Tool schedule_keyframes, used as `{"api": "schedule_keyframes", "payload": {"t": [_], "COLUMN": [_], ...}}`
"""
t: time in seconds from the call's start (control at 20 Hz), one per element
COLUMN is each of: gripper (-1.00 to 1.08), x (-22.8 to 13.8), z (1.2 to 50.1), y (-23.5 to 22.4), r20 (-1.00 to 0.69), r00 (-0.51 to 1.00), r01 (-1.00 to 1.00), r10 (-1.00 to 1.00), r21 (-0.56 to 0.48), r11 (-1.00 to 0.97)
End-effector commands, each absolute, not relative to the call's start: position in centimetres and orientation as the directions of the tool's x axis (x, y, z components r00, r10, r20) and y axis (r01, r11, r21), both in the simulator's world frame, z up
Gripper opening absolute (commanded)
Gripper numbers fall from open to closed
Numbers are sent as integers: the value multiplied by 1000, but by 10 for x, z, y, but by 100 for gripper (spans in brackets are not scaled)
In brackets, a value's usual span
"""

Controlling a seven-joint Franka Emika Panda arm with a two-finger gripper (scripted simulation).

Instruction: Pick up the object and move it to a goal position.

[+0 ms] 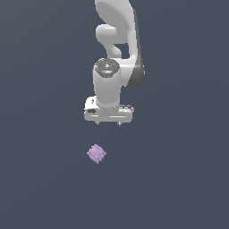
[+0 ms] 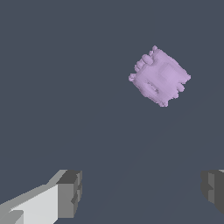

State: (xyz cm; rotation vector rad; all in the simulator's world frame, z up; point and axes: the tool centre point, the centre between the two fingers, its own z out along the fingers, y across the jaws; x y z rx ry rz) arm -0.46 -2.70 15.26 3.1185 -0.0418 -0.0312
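Lumpy lilac object (image 1: 96, 154) (image 2: 160, 77), bumpy-edged and roughly cubic, alone on the plain dark surface (image 1: 40, 179); white gripper (image 1: 108, 123) (image 2: 142, 192) nearby, jaws apart, nothing between.

In the exterior view the object (image 1: 96, 153) lies on the floor (image 1: 40, 179), apart from the gripper (image 1: 108, 124), below it in the picture and slightly toward the exterior view's left. In the wrist view the object (image 2: 159, 77) lies outside the gap between the 2 fingers (image 2: 70, 192).
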Motion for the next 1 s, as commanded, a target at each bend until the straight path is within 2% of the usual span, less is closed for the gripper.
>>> {"api": "schedule_keyframes", "payload": {"t": [0.0,0.95], "gripper": [100,100], "x": [-5,4], "z": [153,164], "y": [-27,-19], "r20": [-20,-9], "r00": [999,998], "r01": [-27,67], "r10": [-27,66], "r21": [23,36], "r11": [-999,-997]}}
